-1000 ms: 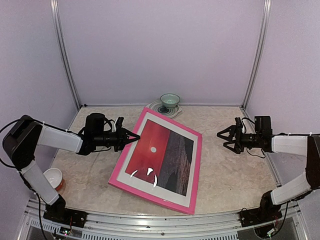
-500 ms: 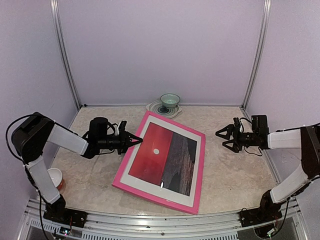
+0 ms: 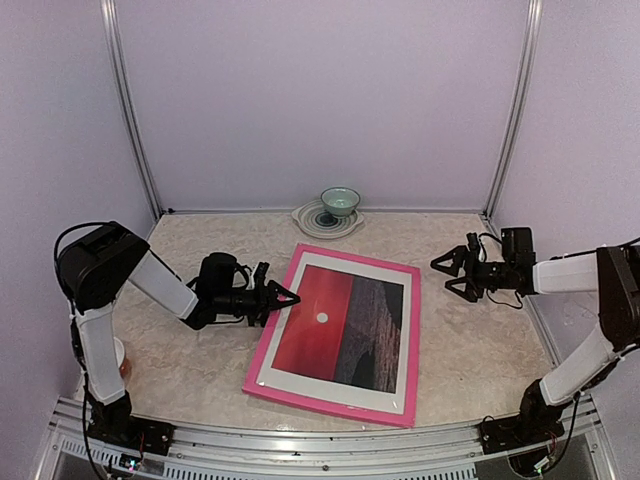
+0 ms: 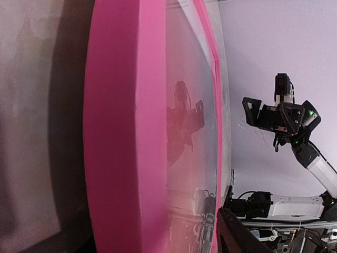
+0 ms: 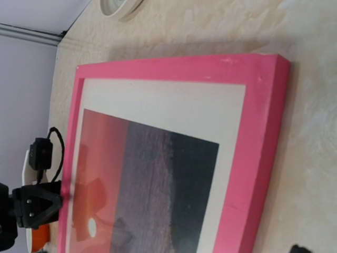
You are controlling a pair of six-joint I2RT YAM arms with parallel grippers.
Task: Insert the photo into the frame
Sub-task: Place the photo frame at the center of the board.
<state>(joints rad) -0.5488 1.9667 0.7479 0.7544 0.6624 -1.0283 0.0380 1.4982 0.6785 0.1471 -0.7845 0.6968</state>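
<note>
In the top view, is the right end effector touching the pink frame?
No, the right end effector stands open, well apart from the right rail of the frame.

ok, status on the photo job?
Left gripper at frame edge, grip unclear; right gripper open, off to the side. Photo sits in frame, face up, flat on table. Bowl at back, out of the way.

pale lilac walls (image 3: 320,100) with metal corner posts (image 3: 130,110) enclose a beige marbled tabletop (image 3: 460,330).
</note>
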